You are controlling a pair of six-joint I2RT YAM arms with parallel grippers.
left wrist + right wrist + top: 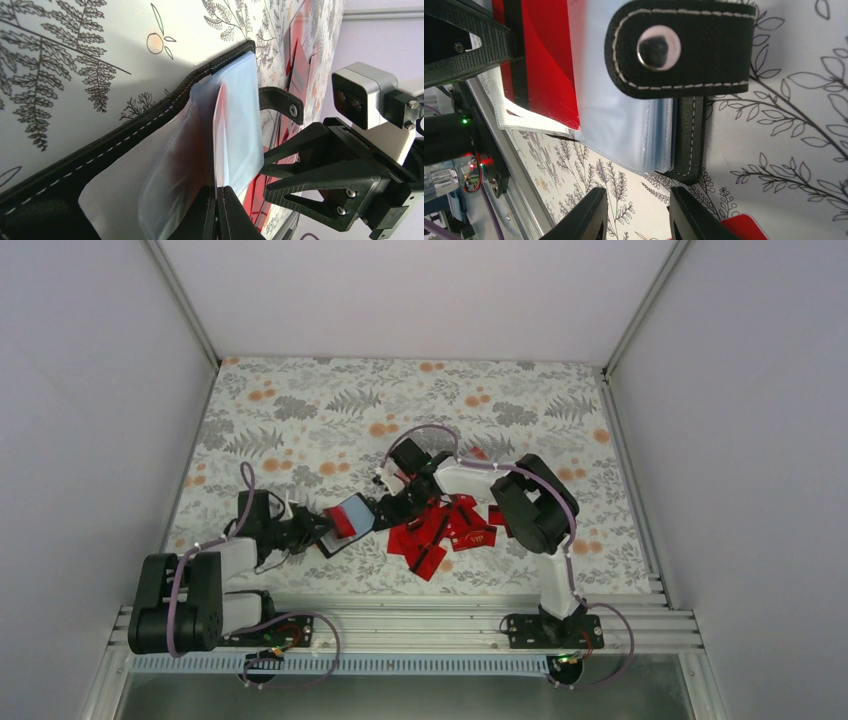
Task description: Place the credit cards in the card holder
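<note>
I am seeing the left arm folded low near its base, with its forearm reaching to the right along the desk [400,400]. The left end effector [217,202] is closed tight and is pinching a red card over the card holder [358,510], which is lying open on the desk between the two arms. The red card [546,60] is at one of the pockets. The right arm is standing up from its base, bending at a high elbow and sloping down to the left, with its wrist turned toward the holder. The right end effector [636,215] is standing narrowly open with nothing between its fingers, just beside the holder's edge, near the snap tab [679,47]. The other credit cards [445,530] are lying in a loose heap on the desk, partly under the right forearm, just right of the holder.
</note>
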